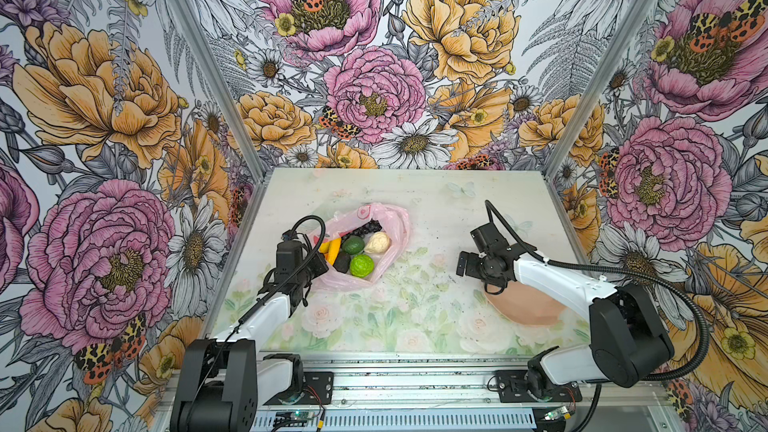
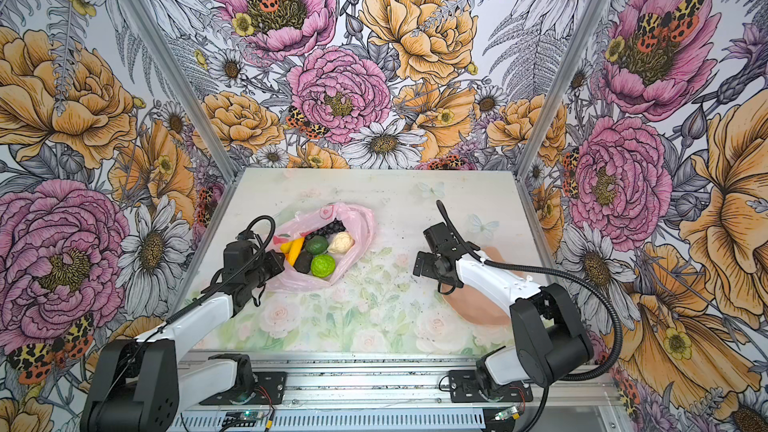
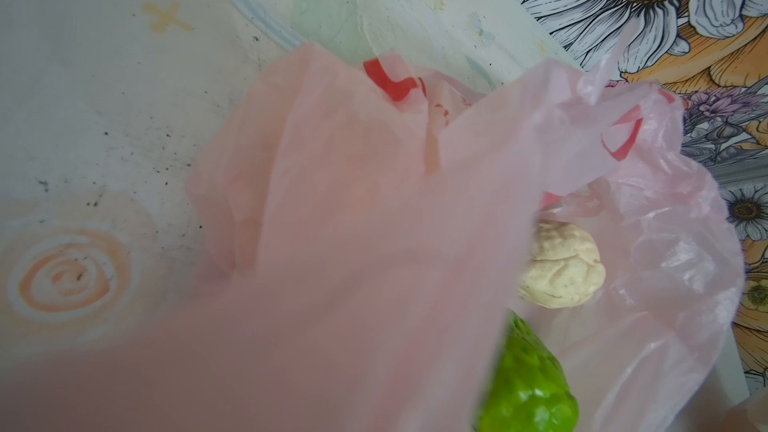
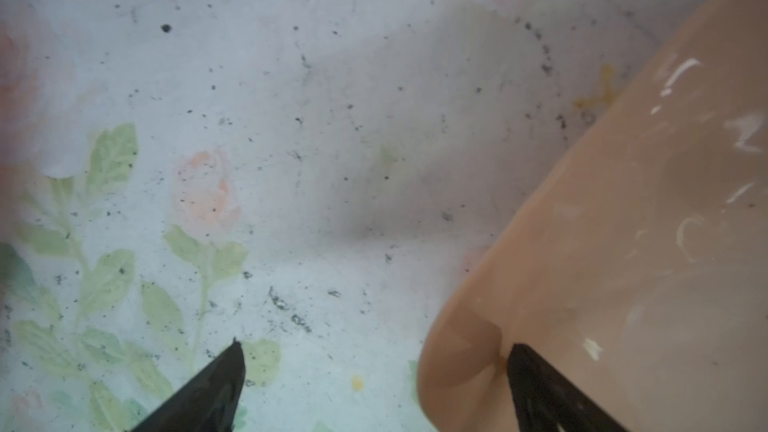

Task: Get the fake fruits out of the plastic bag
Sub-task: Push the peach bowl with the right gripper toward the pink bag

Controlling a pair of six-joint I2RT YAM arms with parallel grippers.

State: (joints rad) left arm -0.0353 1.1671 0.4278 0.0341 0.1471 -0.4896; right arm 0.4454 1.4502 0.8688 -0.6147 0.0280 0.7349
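Pink film of the plastic bag (image 3: 353,222) hangs right against the left wrist lens and draws up taut toward it, hiding the jaws. I judge that the left gripper (image 1: 322,264) is pinched narrow on the bag's rim, lifting it so that the mouth gapes. Past the lifted edge 2 pieces show inside: a cream piece (image 3: 561,268) and, nearer the gripper, a bright green piece (image 3: 528,384).

From the right wrist, the right gripper (image 4: 374,351) hangs with its 2 fingers spread wide and nothing between them. 1 finger stands over the bare table (image 4: 332,118), its partner over the rim of the peach dish (image 4: 623,222). The dish lies just beside this gripper, likely as the place where fruit should go.

Both top views show the bag spreading out ahead of the left gripper's tips, mouth upward. All the fake fruits (image 1: 353,245) are still inside it, the banana (image 1: 332,249) closest to those tips and the cream piece farthest. The right gripper is well apart from the bag, its open side turned toward it. Nothing is out yet, so the task has barely begun. With 1 edge held up, the free gripper should be able to reach into the mouth without fighting loose film.
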